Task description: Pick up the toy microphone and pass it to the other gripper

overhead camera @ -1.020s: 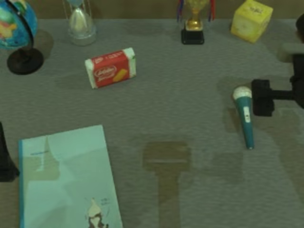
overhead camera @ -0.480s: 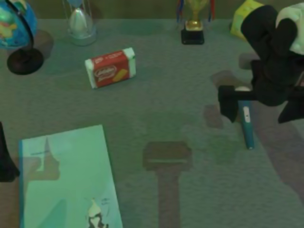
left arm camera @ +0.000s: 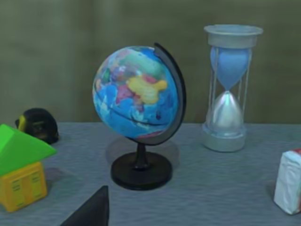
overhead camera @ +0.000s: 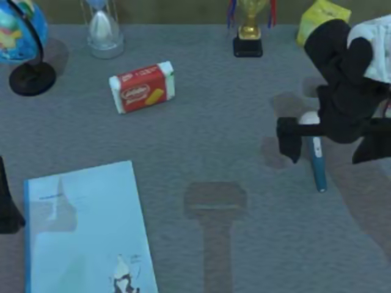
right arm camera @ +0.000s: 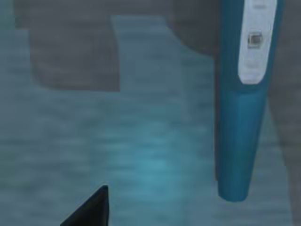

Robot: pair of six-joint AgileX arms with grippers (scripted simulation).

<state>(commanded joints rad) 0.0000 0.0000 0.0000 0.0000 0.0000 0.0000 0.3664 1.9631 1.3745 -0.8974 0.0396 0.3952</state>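
The toy microphone (overhead camera: pixel 317 163) lies on the grey table at the right, its white head (overhead camera: pixel 310 117) toward the back and its teal handle toward the front. My right gripper (overhead camera: pixel 330 144) hovers over it, open, with one black finger on each side of the upper handle and not touching it. In the right wrist view the teal handle (right arm camera: pixel 240 136) with its white button strip (right arm camera: pixel 256 42) lies flat, and one black fingertip (right arm camera: pixel 94 209) shows apart from it. My left arm (overhead camera: pixel 6 207) stays parked at the left edge, its gripper open, with one fingertip (left arm camera: pixel 94 212) showing.
Along the back stand a globe (overhead camera: pixel 18 30), an hourglass (overhead camera: pixel 102 30), a gold trophy (overhead camera: pixel 248 27) and a yellow cube (overhead camera: pixel 321 15). A red snack pack (overhead camera: pixel 142 87) lies left of centre. A pale blue book (overhead camera: pixel 85 229) covers the front left.
My right arm swung in from the right edge to over the microphone, its open fingers now straddling the handle. The microphone and the left arm have not moved.
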